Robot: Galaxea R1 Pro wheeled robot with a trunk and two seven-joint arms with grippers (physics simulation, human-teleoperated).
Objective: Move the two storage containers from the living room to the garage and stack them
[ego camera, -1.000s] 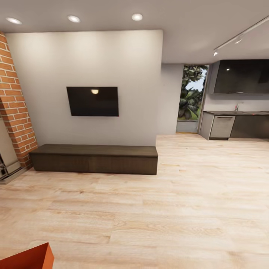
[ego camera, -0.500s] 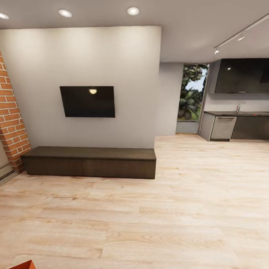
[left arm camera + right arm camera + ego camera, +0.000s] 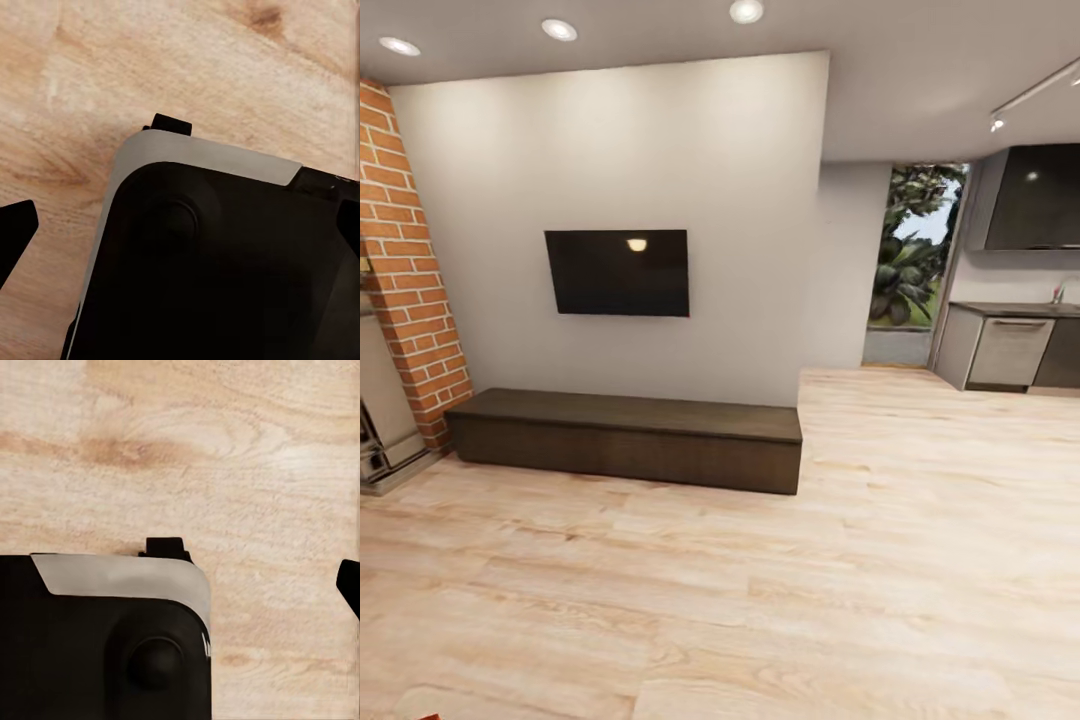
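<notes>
One thin sliver of a red-orange storage container [image 3: 428, 716] showed at the very bottom edge of the head view, left of centre, close to the robot. So little of it was visible that I could not tell which way it pointed or how its long axis ran. It sat over the light wood-plank flooring [image 3: 760, 600] of the living room.

Under the left wrist camera lay the robot's black, grey-rimmed base [image 3: 225, 262]. The left end effector [image 3: 184, 225] had its dark fingers set wide, at opposite edges of the picture, with nothing held between them. The right end effector [image 3: 349, 585] showed as a single dark tip above the planks; whether it was wide or narrow I could not tell.

Farther off, a low dark-brown wooden media unit [image 3: 630, 440] stood against a pale grey wall. A black flat television [image 3: 617, 272] hung above it, and a red brick column [image 3: 410, 250] stood at the left. Beyond, at the right, were grey kitchen cabinets [image 3: 1010, 350] and a tall window with green foliage [image 3: 910, 260].

A second earlier a broad corner of the container filled the lower left; half a second earlier, less. The whole scene had shifted too, so the camera had moved.
</notes>
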